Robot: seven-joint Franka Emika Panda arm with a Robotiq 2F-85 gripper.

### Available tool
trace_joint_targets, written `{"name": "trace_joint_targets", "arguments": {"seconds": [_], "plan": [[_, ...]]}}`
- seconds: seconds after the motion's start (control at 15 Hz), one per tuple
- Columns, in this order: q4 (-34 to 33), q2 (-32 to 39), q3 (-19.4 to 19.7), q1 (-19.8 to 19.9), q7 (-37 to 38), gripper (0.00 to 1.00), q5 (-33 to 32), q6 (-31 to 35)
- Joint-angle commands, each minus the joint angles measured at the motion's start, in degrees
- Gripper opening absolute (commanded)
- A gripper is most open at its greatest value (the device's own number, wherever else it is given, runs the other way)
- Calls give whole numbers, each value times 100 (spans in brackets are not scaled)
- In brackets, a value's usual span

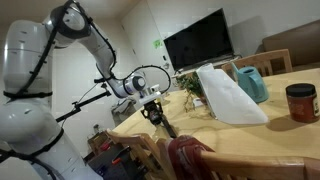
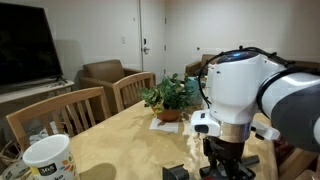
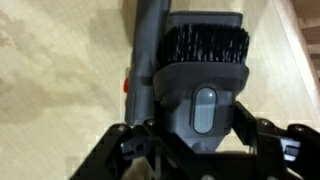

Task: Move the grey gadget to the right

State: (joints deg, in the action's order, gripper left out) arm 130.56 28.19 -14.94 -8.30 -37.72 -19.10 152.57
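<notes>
One tool (image 3: 200,132) clenches the grey gadget (image 3: 203,70). Best carry it rightward low and level, clear of the white bag (image 1: 232,95).

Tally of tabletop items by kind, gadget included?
grey gadget: 2
white bag: 1
teal container: 1
red jar: 1
potted plant: 1
white mug: 1
Total: 7
</notes>
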Motion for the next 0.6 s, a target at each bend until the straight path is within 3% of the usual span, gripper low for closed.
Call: {"name": "trace_joint_targets", "arguments": {"seconds": [0.0,0.53], "plan": [[-161,0,-17,-57,87,43,92,-256],[-211,62,-31,7,-13,43,117,-298]]}}
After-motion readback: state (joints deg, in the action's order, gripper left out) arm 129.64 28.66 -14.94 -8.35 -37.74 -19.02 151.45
